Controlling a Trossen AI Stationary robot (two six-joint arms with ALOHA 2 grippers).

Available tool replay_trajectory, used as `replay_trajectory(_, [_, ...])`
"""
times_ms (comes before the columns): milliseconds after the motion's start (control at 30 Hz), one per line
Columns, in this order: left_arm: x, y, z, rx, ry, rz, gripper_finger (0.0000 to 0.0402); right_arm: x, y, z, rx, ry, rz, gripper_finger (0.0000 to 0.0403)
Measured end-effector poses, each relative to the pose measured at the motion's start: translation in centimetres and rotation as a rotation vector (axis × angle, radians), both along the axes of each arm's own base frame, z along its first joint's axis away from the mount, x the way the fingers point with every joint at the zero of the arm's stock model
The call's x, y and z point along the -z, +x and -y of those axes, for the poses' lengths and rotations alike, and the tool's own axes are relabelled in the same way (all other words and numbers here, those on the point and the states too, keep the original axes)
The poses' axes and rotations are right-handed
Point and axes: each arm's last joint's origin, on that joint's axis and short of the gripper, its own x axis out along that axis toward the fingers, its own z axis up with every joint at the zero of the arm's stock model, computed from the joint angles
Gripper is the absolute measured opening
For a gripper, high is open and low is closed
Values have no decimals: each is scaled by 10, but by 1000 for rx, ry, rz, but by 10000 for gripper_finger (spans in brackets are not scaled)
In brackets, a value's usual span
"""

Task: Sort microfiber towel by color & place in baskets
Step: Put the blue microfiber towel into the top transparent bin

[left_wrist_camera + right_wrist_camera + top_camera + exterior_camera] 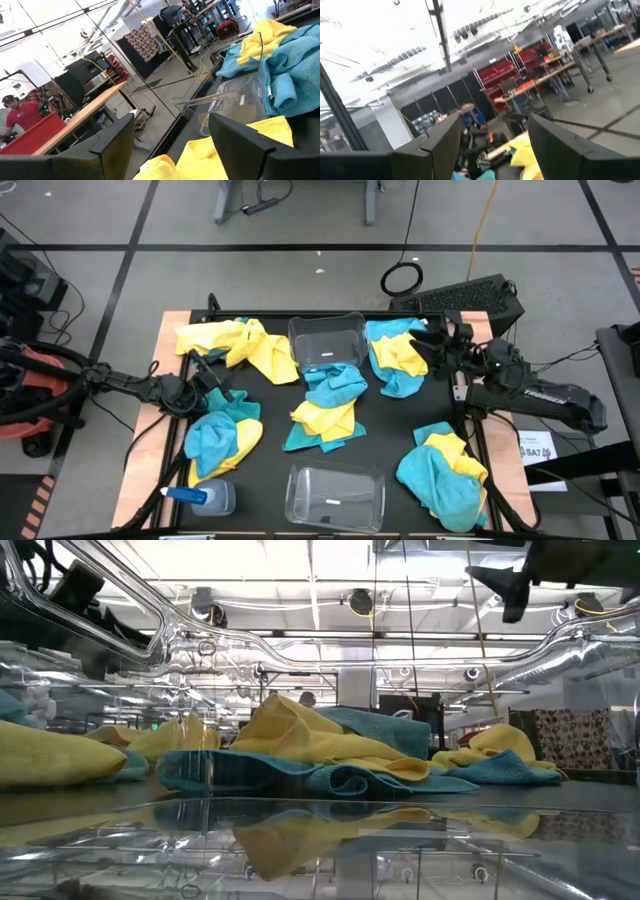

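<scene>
- Hovering my left gripper (pixel 205 370) at left, jaws wide and empty, over a yellow towel (pixel 240 345), ready to pick.
- My right gripper (pixel 435 340), upper right, gapes empty above mixed towels (pixel 395 355); both baskets (pixel 327 340) lie unfilled.

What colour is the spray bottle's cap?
Blue; the spray bottle lies at the table's front-left, clearest in the high view.
</scene>
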Motion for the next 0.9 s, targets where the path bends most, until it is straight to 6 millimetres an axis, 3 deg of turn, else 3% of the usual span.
replay_trajectory(267, [0, 0, 0, 0, 0, 0, 260, 1, 24, 8, 10, -140, -35, 222])
replay_trajectory(433, [0, 0, 0, 0, 0, 0, 260, -21, 47, 15, -20, -274, -187, 222])
replay_trajectory(667, [0, 0, 0, 0, 0, 0, 260, -61, 69, 26, 29, -394, -664, 222])
replay_trajectory(900, [0, 0, 0, 0, 0, 0, 260, -66, 77, 36, 44, -331, -1188, 222])
